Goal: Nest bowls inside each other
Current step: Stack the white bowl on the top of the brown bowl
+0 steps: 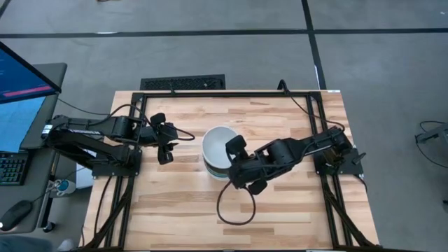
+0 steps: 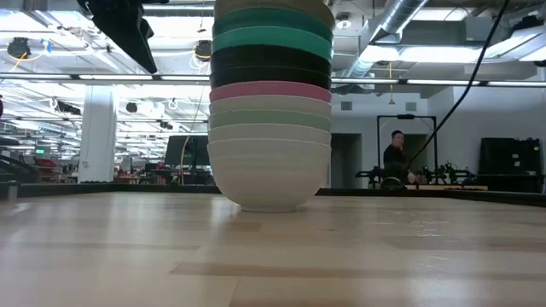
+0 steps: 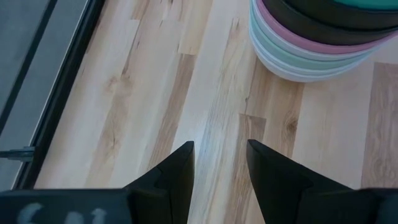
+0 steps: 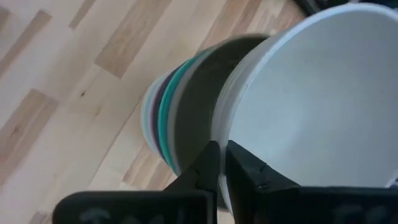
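Pinching the white bowl (image 4: 323,99) rim at five o'clock, right gripper (image 4: 219,163) seats it on the stack (image 2: 270,119); left gripper (image 3: 219,163) waits empty, part-open.

Worktop (image 1: 280,210): pale wood planks, butcher-block pattern, bounded by a black metal frame (image 1: 231,94). One stack of nested bowls (image 2: 270,128) stands directly on it near the centre, a white bowl (image 2: 269,175) at the base. A black cable (image 1: 234,210) loops in the air just beside the stack.
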Robot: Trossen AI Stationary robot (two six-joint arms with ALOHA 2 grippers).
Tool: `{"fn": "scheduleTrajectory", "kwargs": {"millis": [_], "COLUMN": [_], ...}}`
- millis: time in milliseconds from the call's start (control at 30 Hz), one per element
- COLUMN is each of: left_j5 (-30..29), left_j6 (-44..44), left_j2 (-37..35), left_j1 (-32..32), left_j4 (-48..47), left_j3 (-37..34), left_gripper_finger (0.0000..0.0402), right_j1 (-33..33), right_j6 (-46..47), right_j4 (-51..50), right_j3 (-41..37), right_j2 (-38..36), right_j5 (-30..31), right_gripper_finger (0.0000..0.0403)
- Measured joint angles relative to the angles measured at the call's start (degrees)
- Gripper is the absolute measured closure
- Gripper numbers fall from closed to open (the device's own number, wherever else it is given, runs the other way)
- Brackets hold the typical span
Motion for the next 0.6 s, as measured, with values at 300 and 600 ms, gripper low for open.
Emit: {"fn": "scheduleTrajectory", "kwargs": {"millis": [300, 600], "left_j5": [0.00, 0.00], "left_j6": [0.00, 0.39], "left_j2": [0.00, 0.00], "left_j1": [0.00, 0.00], "left_j4": [-0.02, -0.02], "left_j3": [0.00, 0.00], "left_gripper_finger": [0.0262, 0.0262], "right_j1": [0.13, 0.17], "right_j6": [0.08, 3.22], "right_j4": [0.24, -4.64], "right_j3": [-1.28, -1.22], "right_j2": [1.06, 0.97], "right_j5": [-0.15, -0.20], "right_gripper_finger": [0.0360, 0.0358]}}
